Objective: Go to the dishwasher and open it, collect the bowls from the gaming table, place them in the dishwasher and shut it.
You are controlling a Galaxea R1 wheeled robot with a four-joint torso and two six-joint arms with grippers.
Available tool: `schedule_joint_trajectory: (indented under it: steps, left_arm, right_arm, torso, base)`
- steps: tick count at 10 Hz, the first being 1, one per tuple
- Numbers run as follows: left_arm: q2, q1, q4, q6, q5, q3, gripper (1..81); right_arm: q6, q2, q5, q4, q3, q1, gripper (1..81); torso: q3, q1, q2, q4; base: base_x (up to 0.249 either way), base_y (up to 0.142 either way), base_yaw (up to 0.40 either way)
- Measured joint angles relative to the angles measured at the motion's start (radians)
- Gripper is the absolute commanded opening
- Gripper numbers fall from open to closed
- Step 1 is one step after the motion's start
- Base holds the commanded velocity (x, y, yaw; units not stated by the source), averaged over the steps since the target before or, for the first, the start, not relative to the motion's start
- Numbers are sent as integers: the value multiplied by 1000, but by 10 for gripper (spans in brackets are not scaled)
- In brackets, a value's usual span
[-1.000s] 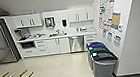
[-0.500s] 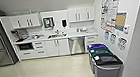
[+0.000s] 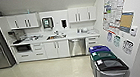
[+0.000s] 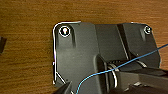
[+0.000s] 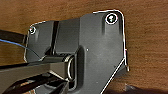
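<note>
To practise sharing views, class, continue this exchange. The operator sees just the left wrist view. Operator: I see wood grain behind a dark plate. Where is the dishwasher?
Observer: The dishwasher is ahead in the head view, under the white counter, right of the sink.
Operator: Is it open?
Observer: No, its steel door is shut, level with the cabinet fronts.
Operator: Anything near it?
Observer: Three bins stand to its right, nearer the robot.

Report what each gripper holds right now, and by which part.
Cannot be told: neither wrist view makes the fingers out, and no held thing is visible. The dishwasher stands shut across the kitchen floor, with no bowl in sight.
</note>
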Motion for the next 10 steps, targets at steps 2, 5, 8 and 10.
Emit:
schedule_joint_trajectory:
  steps: [2,5,8,10]
  left_arm:
    - [0,1,0,0,0,0,811]
    - [1,1,0,0,0,0,811]
    - [2,1,0,0,0,0,811]
    - [2,1,0,0,0,0,811]
  right_arm:
    - [0,0,-1,0,0,-1,811]
    - [0,1,-1,0,4,0,811]
    - [0,0,0,-1,4,0,811]
    - [0,1,0,-1,4,0,811]
  torso:
    - [0,0,0,0]
    - [0,0,0,0]
    - [0,0,0,0]
    - [0,0,0,0]
  base:
    - [276,0,0]
    - [276,0,0]
    - [276,0,0]
    - [276,0,0]
